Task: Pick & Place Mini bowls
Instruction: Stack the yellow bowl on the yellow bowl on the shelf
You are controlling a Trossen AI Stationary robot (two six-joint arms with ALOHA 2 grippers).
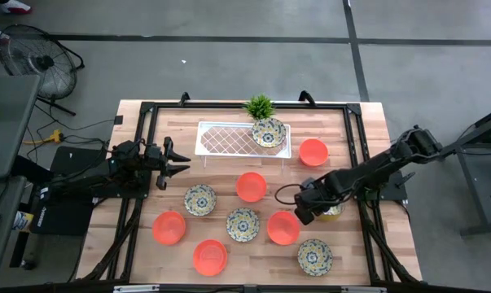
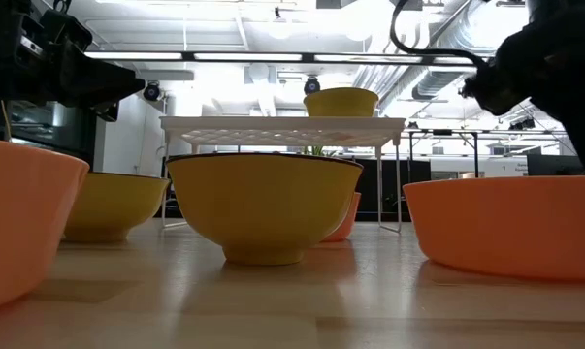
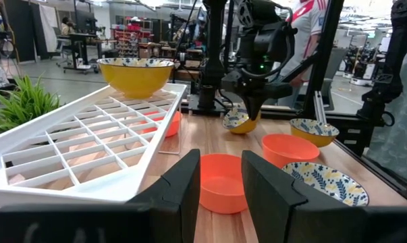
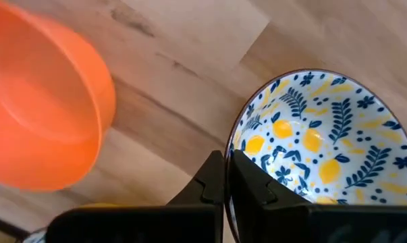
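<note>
Gripping only the thin rim of a floral mini bowl [image 4: 324, 135], your right end effector [image 4: 225, 177] is pinched shut on its edge, right of bench centre, beside an orange bowl [image 1: 283, 227]. In the left wrist view that bowl hangs tilted under the end effector, apparently just clear of the bench [image 1: 367, 122]. That is your main risk: a one-sided rim grip lets the bowl swing or slip out if you move fast or stop hard. Carry it too low and it could clip the orange bowl or others nearby.

One floral bowl [image 1: 268, 132] already sits on the white tray [image 1: 229, 138], next to the small plant [image 1: 260, 106]; crowding that end could knock either. Your left end effector [image 1: 178, 163] waits narrowly open and empty, left of the tray.
</note>
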